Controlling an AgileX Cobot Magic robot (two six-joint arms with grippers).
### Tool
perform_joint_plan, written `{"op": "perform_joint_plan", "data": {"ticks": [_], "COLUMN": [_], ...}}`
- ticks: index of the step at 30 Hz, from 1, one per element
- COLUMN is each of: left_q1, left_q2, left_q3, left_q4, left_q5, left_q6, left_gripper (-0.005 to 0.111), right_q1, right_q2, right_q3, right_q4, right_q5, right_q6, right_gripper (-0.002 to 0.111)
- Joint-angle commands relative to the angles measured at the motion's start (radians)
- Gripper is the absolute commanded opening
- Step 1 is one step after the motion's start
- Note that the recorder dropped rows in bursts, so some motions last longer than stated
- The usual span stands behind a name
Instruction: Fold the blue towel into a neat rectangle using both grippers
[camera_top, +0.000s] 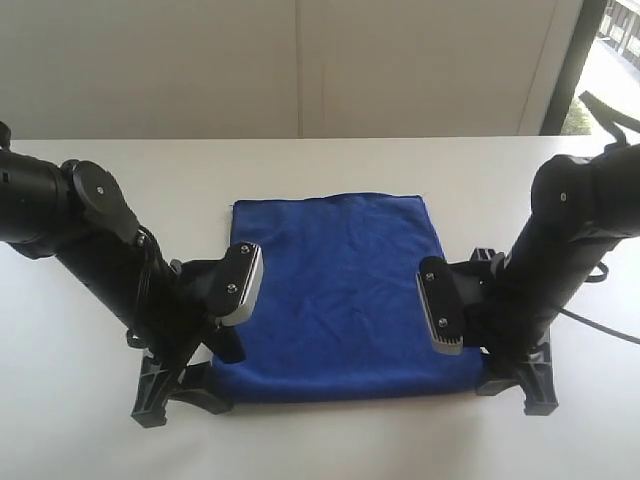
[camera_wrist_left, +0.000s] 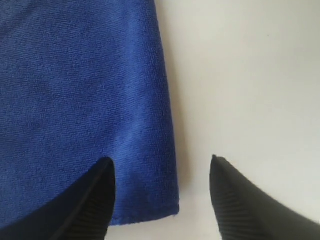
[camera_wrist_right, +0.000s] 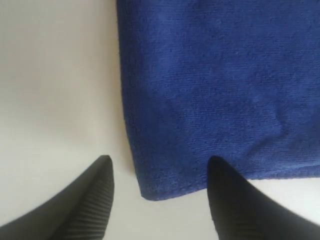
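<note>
The blue towel (camera_top: 335, 290) lies flat on the white table (camera_top: 320, 160), spread as a slightly creased rectangle. My left gripper (camera_top: 180, 395) stands open at the towel's near left corner. In the left wrist view the left gripper (camera_wrist_left: 161, 162) straddles that corner of the towel (camera_wrist_left: 75, 90), one fingertip (camera_wrist_left: 97, 200) over the cloth and the other over bare table. My right gripper (camera_top: 518, 390) is open at the near right corner. The right wrist view shows the right gripper (camera_wrist_right: 159, 162) straddling its corner of the towel (camera_wrist_right: 215, 85) the same way. Nothing is held.
Both black arms slope down from the table's outer sides, each with a grey-silver block (camera_top: 240, 285) over the towel's side edge. A cream wall stands behind the table, with a window (camera_top: 615, 50) at the far right. Bare white tabletop surrounds the towel.
</note>
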Motion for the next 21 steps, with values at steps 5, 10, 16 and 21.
{"op": "perform_joint_plan", "data": {"ticks": [5,10,16,21], "left_q1": [-0.007,-0.007,-0.007,-0.007], "left_q2": [-0.002,0.0,0.024,0.028], "left_q3": [0.029,0.029,0.029,0.029], "left_q4": [-0.012,-0.014,-0.014,-0.016], "left_q5": [-0.015,-0.017,-0.015,-0.04], "left_q6": [0.002,0.009,0.025,0.025], "left_gripper": [0.061,0.06,0.06,0.06], "right_q1": [-0.003,-0.003,-0.003,-0.003], "right_q2": [0.011,0.03,0.042,0.046], "right_q3": [0.009,0.015,0.026,0.027], "right_q4": [-0.003,-0.001,0.02,0.022], "right_q5": [-0.019,-0.021,-0.036,-0.035], "right_q6": [-0.014,-0.014,-0.014,-0.014], "right_gripper": [0.053,0.053,0.053,0.052]}}
